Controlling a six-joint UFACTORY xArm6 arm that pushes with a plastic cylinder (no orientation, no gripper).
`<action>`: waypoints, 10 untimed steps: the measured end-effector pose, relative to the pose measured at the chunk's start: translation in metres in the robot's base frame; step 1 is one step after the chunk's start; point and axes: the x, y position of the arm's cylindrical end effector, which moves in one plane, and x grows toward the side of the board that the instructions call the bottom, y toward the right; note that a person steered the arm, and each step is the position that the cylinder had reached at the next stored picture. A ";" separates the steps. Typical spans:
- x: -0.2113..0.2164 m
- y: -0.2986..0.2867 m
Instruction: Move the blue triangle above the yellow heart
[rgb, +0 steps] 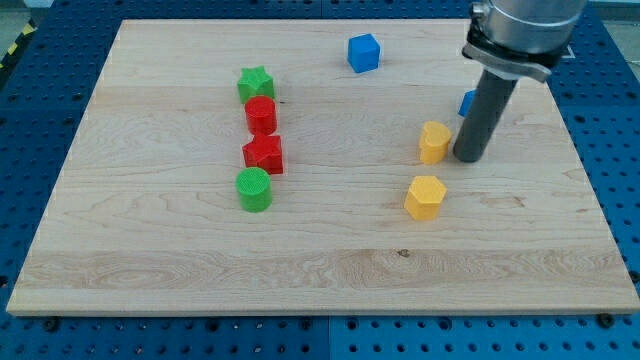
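Observation:
My tip (468, 157) rests on the board right beside the yellow heart (434, 142), on its right side. The blue triangle (466, 102) is mostly hidden behind the rod; only a small blue edge shows to the rod's left, up and to the right of the yellow heart. The rod comes down from the view's top right.
A yellow hexagon (425, 197) lies below the heart. A blue cube (364, 52) sits near the view's top. A column at the centre left holds a green star (256, 84), a red cylinder (261, 115), a red star (264, 154) and a green cylinder (254, 189). The wooden board (150, 260) lies on a blue perforated table.

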 end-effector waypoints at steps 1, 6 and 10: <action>-0.014 -0.019; -0.038 0.075; -0.066 0.052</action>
